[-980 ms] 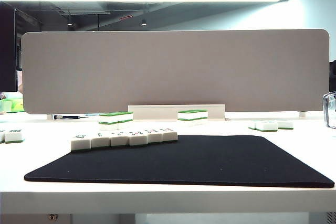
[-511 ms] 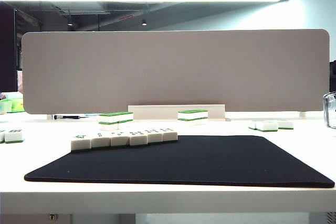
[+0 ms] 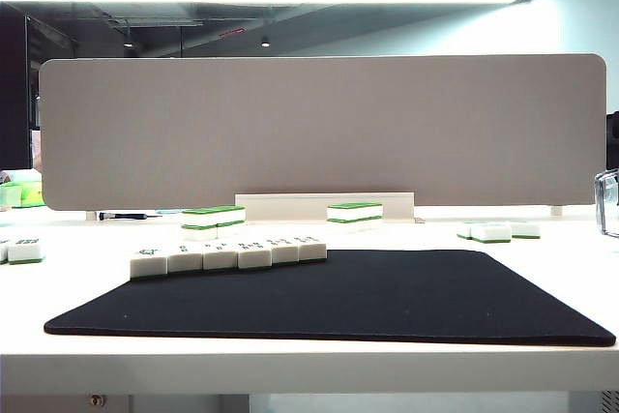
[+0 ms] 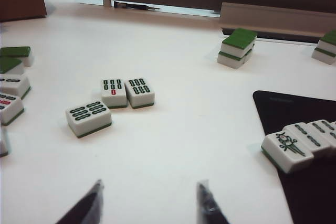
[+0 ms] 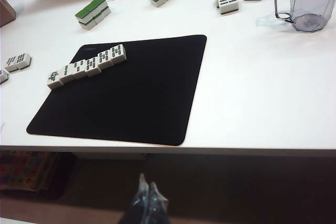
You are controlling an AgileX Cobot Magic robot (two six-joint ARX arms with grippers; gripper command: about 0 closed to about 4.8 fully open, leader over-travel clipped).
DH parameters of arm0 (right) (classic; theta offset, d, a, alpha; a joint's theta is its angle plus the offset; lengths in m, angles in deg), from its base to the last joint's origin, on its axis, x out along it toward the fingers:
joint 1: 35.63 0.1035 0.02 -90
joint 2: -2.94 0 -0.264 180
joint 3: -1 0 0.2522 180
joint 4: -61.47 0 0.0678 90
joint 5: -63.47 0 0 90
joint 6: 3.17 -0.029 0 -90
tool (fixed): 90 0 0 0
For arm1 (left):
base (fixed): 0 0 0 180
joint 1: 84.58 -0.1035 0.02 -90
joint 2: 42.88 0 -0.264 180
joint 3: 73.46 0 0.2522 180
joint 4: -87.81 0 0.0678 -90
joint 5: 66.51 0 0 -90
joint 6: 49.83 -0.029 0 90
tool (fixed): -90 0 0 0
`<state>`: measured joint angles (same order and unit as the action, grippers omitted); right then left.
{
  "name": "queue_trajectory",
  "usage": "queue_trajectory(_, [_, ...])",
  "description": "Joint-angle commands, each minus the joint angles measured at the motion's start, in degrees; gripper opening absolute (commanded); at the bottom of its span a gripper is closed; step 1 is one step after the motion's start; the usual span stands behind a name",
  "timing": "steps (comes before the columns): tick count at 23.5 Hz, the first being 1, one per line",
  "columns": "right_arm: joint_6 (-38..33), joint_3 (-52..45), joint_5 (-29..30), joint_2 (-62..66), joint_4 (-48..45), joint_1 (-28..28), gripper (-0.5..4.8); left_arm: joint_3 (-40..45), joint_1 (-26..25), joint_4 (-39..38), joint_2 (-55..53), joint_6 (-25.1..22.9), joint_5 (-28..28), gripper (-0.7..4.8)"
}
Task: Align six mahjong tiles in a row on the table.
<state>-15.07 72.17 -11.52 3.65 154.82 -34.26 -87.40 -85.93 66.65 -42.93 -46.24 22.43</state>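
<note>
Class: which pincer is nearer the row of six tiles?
Left. The left pincer hovers open over the table beside the row of tiles; the right pincer hangs shut, off the table's front edge.

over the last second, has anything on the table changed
Nothing visibly changed. The row of six mahjong tiles sits in the same place along the black mat, and the stacked tiles behind it are as before. Neither claw shows in the exterior view at any point.

A black mat [image 3: 368,297] sprawls across the lower middle of the exterior view. Behind it the grey partition panel [image 3: 324,128] spans the frame. Green-backed stacked tiles [image 3: 213,220] sit centre-left, another stack [image 3: 354,213] mid-frame. A clear plastic jug [image 5: 307,1] stands upper right in the right wrist view.
</note>
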Motion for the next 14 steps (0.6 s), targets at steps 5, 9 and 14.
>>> queue_trajectory(5, [0.15, 0.11, 0.13, -0.70, -0.48, 0.00, -0.01, -0.15, 0.07, -3.21, -0.02, -0.11, -0.26, 2.23])
queue_trajectory(9, [0.13, 0.11, 0.13, -0.70, -0.48, -0.02, -0.01, -0.15, 0.04, -3.21, -0.02, -0.13, -0.26, 2.23])
queue_trajectory(14, [0.15, 0.11, 0.13, -0.70, -0.48, 0.00, -0.01, -0.15, 0.04, -3.21, -0.02, -0.13, -0.26, 2.23])
